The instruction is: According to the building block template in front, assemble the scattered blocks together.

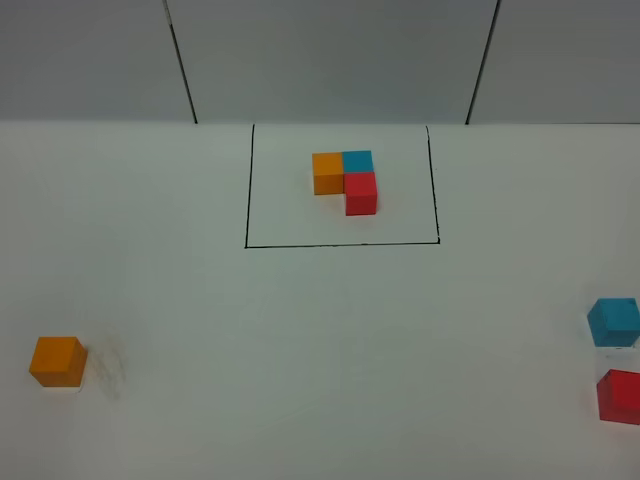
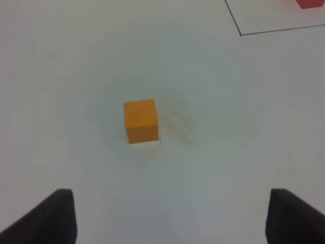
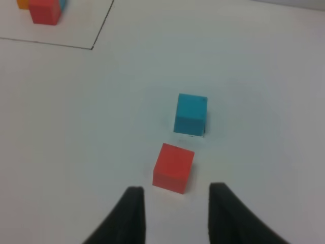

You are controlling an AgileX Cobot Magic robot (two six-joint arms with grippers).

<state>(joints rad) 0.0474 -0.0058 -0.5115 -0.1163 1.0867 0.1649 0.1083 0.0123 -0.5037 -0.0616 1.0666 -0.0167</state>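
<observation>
The building block template (image 1: 345,175) is an L of orange, cyan-blue and red cubes inside a black outline (image 1: 340,244) at the far middle. The scattered orange cube (image 1: 57,361) lies near left; the cyan-blue cube (image 1: 613,322) and red cube (image 1: 620,396) lie at the right edge. Neither gripper shows in the exterior view. In the left wrist view my left gripper (image 2: 170,218) is open, with the orange cube (image 2: 140,121) ahead of it and apart. In the right wrist view my right gripper (image 3: 176,197) is open just short of the red cube (image 3: 173,168); the cyan-blue cube (image 3: 190,114) is beyond.
The white table (image 1: 320,350) meets a grey back wall with two dark seams (image 1: 182,62). A faint grey smudge (image 1: 108,372) marks the table beside the orange cube. The template's red cube (image 3: 44,11) and outline corner (image 3: 92,48) show far off in the right wrist view.
</observation>
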